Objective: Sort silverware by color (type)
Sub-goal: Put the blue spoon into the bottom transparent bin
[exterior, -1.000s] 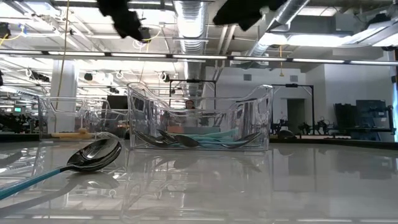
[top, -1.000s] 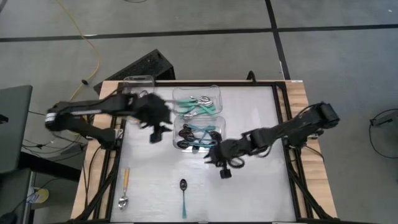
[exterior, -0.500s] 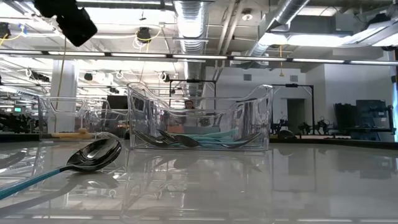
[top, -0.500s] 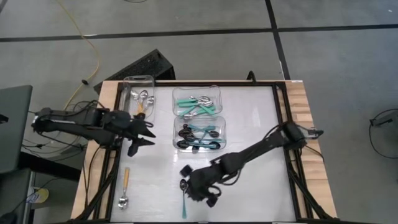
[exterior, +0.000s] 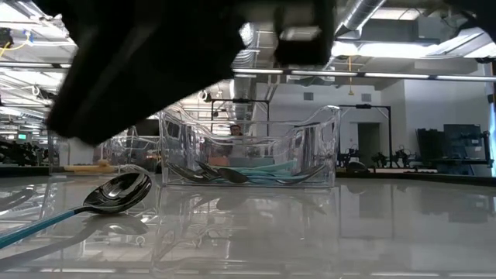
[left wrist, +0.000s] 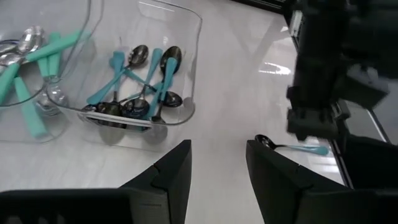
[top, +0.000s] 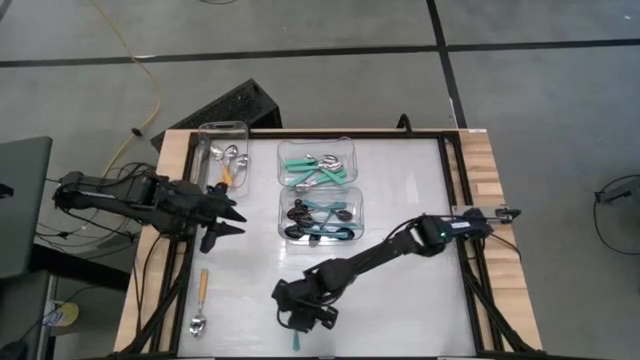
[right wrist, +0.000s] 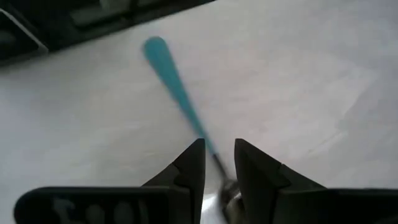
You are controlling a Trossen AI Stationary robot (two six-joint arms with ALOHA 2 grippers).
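A spoon with a black bowl and a teal handle (top: 297, 341) lies flat on the white table near its front edge; the low view shows its bowl (exterior: 120, 194) resting on the table. My right gripper (top: 300, 318) hovers low over it, open by a narrow gap. In the right wrist view its fingertips (right wrist: 219, 163) straddle the thin neck and the teal handle (right wrist: 171, 84) runs away from them. My left gripper (top: 228, 222) stands open with nothing in it at the table's left edge. An orange-handled spoon with a silver bowl (top: 200, 300) lies at the near left.
Three clear tubs stand at the back. One (top: 222, 155) holds orange-handled spoons, one (top: 316, 167) teal-handled spoons with silver bowls, and one (top: 320, 215) teal-handled spoons with black bowls. My right arm (top: 400, 245) stretches slantwise across the table's middle.
My right gripper has swept from beside the black-bowled tub toward the near edge and leftward, sinking and rolling, and now hangs over the teal-handled spoon, which has not moved. My left gripper has drawn back from the tubs toward the left edge.
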